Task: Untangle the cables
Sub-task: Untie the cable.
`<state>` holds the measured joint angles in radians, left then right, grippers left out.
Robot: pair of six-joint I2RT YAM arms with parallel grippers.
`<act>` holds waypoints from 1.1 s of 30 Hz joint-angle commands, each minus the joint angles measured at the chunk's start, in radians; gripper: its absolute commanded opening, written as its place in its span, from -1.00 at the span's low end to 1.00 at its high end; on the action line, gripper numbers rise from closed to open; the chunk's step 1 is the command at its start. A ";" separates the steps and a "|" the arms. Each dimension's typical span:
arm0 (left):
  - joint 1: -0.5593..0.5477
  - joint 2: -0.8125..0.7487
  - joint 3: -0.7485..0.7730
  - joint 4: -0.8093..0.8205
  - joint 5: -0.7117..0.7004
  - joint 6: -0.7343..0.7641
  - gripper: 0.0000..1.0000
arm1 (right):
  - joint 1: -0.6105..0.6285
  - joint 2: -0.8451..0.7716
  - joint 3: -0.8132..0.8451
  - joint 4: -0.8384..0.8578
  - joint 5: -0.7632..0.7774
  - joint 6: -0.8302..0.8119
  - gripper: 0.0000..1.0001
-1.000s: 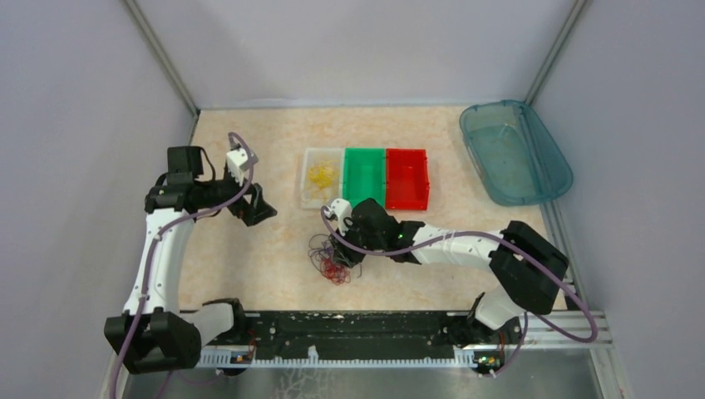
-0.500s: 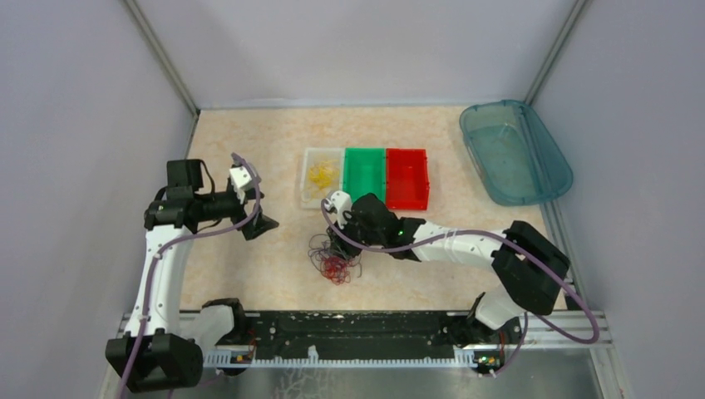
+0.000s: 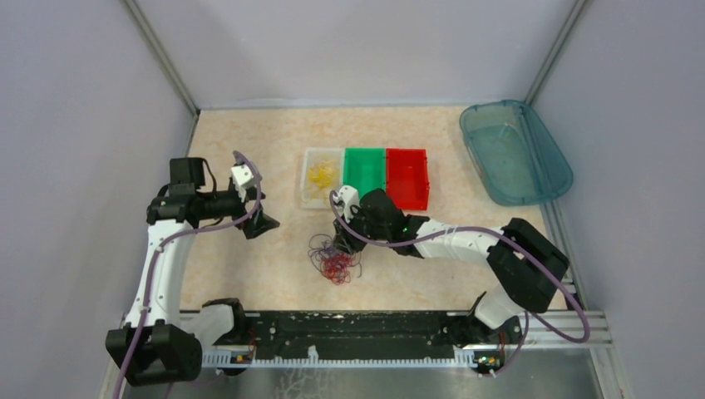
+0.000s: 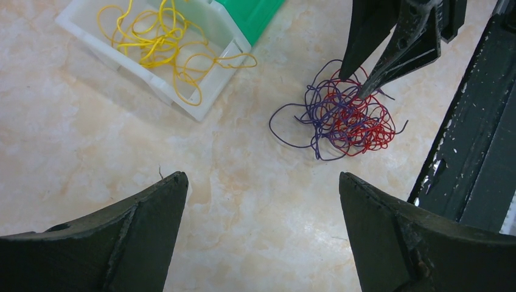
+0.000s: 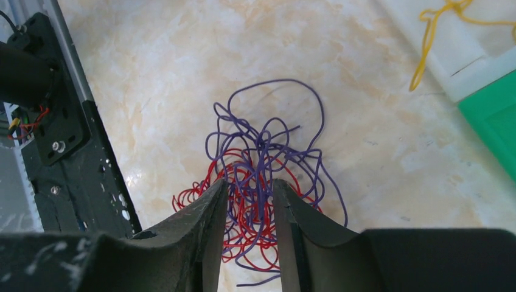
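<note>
A tangle of red and purple cables (image 3: 332, 259) (image 4: 350, 118) (image 5: 261, 164) lies on the marble table in front of the bins. My right gripper (image 3: 341, 245) (image 5: 251, 182) (image 4: 359, 85) points down into its far edge. Its jaws are open by a narrow gap with loose purple and red strands between them, none pinched. Yellow cables (image 3: 322, 174) (image 4: 161, 42) sit in the white bin (image 3: 309, 198), one loop hanging over its wall. To the left of the tangle, my left gripper (image 3: 258, 223) (image 4: 261, 176) hovers over bare table, wide open and holding nothing.
A green bin (image 3: 364, 176) and a red bin (image 3: 407, 179) stand in a row right of the white one. A teal tub (image 3: 515, 151) lies at the back right. The black base rail (image 3: 357, 324) runs along the near edge, close to the tangle.
The right gripper's jaws narrowed slightly and its wrist shifted a little toward the bins. The left gripper swung a little toward the near edge and the tangle, staying wide open.
</note>
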<state>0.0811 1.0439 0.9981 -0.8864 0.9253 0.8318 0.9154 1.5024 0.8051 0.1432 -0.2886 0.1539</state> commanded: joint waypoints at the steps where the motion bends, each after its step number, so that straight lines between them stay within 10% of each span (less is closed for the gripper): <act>1: 0.000 0.008 0.020 -0.009 0.044 0.011 0.99 | -0.001 0.035 -0.012 0.105 -0.068 0.028 -0.34; 8: -0.006 0.012 0.023 -0.004 0.047 0.000 0.99 | -0.001 0.069 0.011 0.102 -0.054 0.019 -0.43; 13: -0.009 0.010 0.012 -0.004 0.066 -0.004 0.99 | -0.002 0.064 0.019 0.108 -0.058 0.022 -1.00; 33: -0.282 -0.064 -0.118 0.172 0.038 -0.039 0.84 | 0.000 -0.050 0.142 0.164 -0.329 0.080 -1.00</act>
<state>-0.1638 0.9951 0.8906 -0.7929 0.9619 0.8131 0.9150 1.5036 0.8795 0.2226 -0.5053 0.1997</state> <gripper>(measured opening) 0.944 0.009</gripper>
